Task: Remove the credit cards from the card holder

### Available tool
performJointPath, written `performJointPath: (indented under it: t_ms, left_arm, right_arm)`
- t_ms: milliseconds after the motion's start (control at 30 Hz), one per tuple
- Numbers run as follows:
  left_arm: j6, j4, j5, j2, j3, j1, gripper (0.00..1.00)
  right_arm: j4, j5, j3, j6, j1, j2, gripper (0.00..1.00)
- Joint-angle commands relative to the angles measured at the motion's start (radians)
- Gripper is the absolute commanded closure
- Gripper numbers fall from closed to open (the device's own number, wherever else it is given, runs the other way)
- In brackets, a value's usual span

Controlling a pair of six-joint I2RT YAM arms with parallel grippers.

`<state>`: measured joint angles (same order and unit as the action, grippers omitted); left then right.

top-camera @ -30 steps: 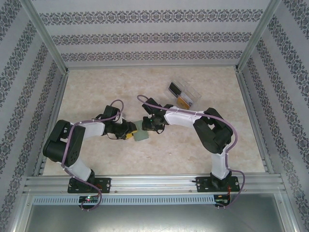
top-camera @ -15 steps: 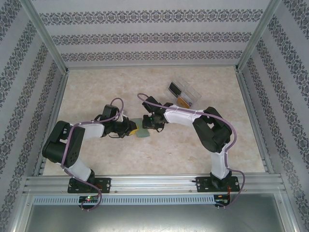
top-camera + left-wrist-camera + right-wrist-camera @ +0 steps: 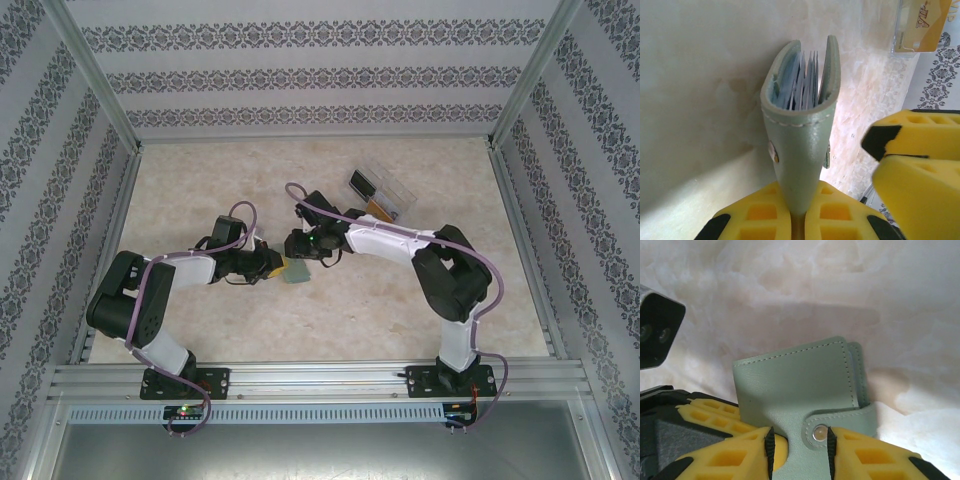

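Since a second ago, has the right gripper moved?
Yes. The right gripper has shifted left, farther from the clear box at the back and closer over the card holder that the left gripper clamps.

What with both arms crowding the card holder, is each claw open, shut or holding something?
Left claw: closed on the card holder.
Right claw: flanking its snap strap; grip cannot be told.

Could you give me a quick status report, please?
Left end effector shut on holder. Right end effector at strap, grip unclear. Cards inside. Nothing blocking.
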<state>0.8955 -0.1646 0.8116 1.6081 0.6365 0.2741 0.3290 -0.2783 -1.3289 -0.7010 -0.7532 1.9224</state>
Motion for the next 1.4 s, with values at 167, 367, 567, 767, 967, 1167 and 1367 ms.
performJointPath:
  t_ms: [167, 367, 567, 767, 967, 1167, 1367]
  left_arm:
    - [-0.037, 0.002, 0.007, -0.011, 0.017, 0.009, 1.00]
    - [-0.040, 0.002, 0.009, -0.010, 0.022, 0.009, 1.00]
    - [-0.049, 0.008, 0.009, -0.011, 0.025, 0.010, 1.00]
    - [-0.051, 0.018, 0.001, -0.012, 0.028, 0.009, 1.00]
    - [-0.054, 0.047, -0.027, -0.013, 0.032, 0.008, 1.00]
    - [-0.070, 0.088, -0.048, 0.002, 0.041, 0.008, 1.00]
    - [-0.082, 0.136, -0.090, 0.002, 0.047, 0.009, 1.00]
  right_arm:
    - [0.047, -0.021, -0.056, 0.001, -0.006, 0.059, 0.72]
    - [0.108, 0.016, -0.090, 0.022, -0.020, 0.085, 0.69]
    - [0.159, 0.058, -0.102, 0.038, -0.027, 0.092, 0.68]
    - [0.214, 0.113, -0.109, 0.051, -0.038, 0.091, 0.70]
    - [0.266, 0.182, -0.119, 0.051, -0.046, 0.089, 0.76]
    - [0.291, 0.221, -0.137, 0.051, -0.050, 0.100, 0.88]
    - [0.294, 0.281, -0.125, 0.041, -0.050, 0.083, 0.99]
